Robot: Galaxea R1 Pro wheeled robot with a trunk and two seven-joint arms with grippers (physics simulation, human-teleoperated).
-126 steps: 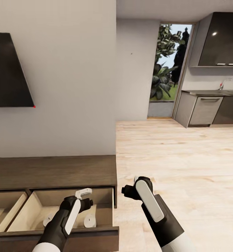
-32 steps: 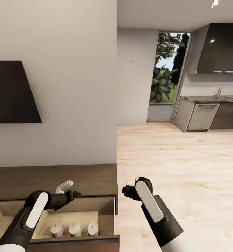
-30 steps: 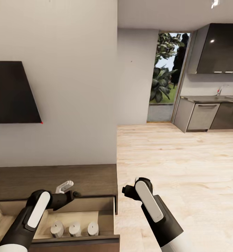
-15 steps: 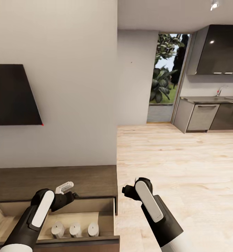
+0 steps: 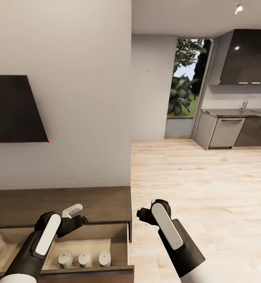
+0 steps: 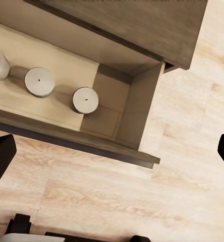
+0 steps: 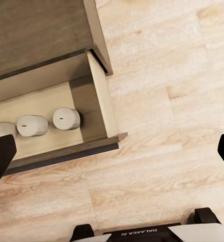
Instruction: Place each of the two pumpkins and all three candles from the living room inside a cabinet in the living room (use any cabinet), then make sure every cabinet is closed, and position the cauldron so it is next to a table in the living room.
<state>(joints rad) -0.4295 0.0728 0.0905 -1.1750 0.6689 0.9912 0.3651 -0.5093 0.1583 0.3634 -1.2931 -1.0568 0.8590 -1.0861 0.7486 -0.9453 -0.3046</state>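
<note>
The long low dark-brown cabinet (image 5: pixel 59 200) stands against the wall with its right drawer (image 5: pixel 118 236) pulled open. Three grey-tan candles (image 5: pixel 84 258) stand in a row on the drawer's pale floor, near its front. The left wrist view looks down on the candles (image 6: pixel 86 100), and my left gripper (image 6: pixel 112 154) is open above the drawer's front corner, holding nothing. My left arm (image 5: pixel 44 236) hangs over the drawer. My right gripper (image 7: pixel 112 156) is open over the floor beside the drawer, with the candles (image 7: pixel 66 118) in its view. Pumpkins and cauldron are out of view.
A black TV (image 5: pixel 12 110) hangs on the wall above the cabinet. The wall ends at a corner (image 5: pixel 130 118). Light wood floor (image 5: pixel 208 184) runs to the right toward a kitchen counter (image 5: pixel 232 129) and a glass door (image 5: pixel 187 86).
The head view has drifted upward, so everything sits lower in the picture. My left arm has drawn back from inside the drawer, and all three candles now show.
</note>
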